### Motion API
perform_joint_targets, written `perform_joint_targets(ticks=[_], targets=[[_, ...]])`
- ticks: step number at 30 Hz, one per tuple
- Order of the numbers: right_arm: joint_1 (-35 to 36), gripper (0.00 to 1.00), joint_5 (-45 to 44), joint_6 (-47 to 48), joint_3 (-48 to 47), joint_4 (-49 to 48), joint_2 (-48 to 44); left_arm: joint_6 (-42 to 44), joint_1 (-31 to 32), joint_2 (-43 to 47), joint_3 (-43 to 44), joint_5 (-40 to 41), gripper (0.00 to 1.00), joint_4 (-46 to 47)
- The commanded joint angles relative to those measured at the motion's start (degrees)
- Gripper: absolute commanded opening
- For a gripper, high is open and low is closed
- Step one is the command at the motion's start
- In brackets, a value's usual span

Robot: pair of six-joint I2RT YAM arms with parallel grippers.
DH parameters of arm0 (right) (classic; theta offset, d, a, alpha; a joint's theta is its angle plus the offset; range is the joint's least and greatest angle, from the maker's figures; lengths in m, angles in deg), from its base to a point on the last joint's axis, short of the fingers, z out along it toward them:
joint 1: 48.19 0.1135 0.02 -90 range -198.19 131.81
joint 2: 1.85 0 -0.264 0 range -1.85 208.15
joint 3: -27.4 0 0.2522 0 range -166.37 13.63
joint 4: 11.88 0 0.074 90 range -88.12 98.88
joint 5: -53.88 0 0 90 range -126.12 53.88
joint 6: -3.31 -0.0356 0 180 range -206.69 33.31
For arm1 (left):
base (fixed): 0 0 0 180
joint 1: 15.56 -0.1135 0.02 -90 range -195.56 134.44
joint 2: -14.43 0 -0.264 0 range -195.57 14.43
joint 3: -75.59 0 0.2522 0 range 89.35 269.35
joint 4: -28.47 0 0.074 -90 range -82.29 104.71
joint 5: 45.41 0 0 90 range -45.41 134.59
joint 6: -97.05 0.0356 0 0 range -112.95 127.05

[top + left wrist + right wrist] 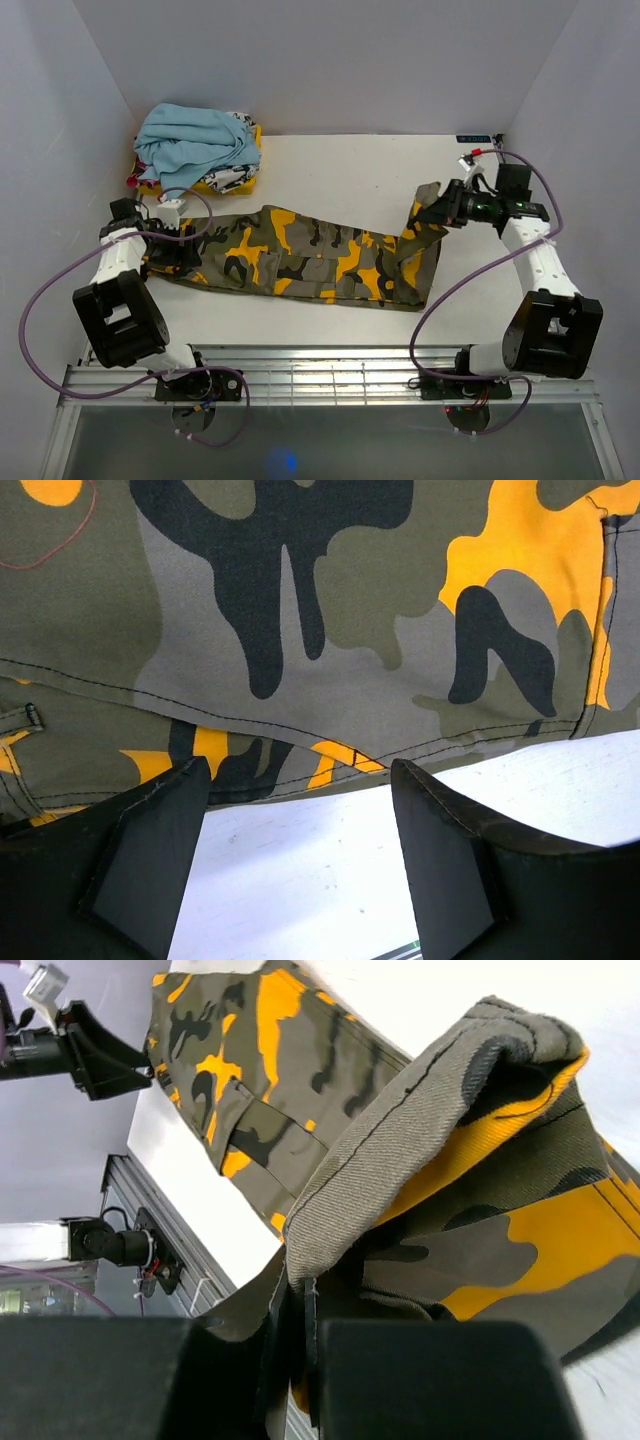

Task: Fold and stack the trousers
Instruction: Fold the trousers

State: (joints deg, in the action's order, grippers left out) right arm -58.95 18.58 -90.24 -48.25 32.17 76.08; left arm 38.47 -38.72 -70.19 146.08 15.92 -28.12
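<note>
The trousers (300, 255) lie spread on the table (340, 170), their long axis running left to right between our two arms. Our right gripper (440, 210) pinches the lifted right end. Our left gripper (298, 780) stands spread, and the left end's edge lies just beyond its fingertips.

You see the trousers (320, 262) stretched left to right across the middle of the top view: olive camouflage with yellow-orange and black blotches. Most of the cloth lies flat; the right end is lifted and bunched, its hem curled over.
</note>
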Motion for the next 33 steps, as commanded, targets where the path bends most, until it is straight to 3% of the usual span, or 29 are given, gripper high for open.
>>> perform_joint_targets(ticks=[1,5,14,25,33], targets=[[7.93,0.08,-5.19,-16.82,0.37,-20.15,0.81,-0.22,-0.22,0.42,-1.18,0.45,0.84,1.52],[18.03,0.08,-8.38,-21.05,-0.07,-26.14,5.2,-0.57,-0.22,0.24,-2.32,0.37,0.84,1.96],[31.4,0.08,-14.18,-22.28,-6.93,-27.64,18.04,-2.24,-0.22,-0.72,-3.2,0.37,0.84,2.84],[38.71,0.08,-15.24,-29.22,-12.2,-34.58,27.01,-1.98,-0.22,0.42,-4.43,1.42,0.84,2.14],[43.72,0.08,-16.9,-33.27,-14.84,-34.59,31.66,-2.24,-0.31,-0.9,-4.61,1.33,0.85,2.4]])
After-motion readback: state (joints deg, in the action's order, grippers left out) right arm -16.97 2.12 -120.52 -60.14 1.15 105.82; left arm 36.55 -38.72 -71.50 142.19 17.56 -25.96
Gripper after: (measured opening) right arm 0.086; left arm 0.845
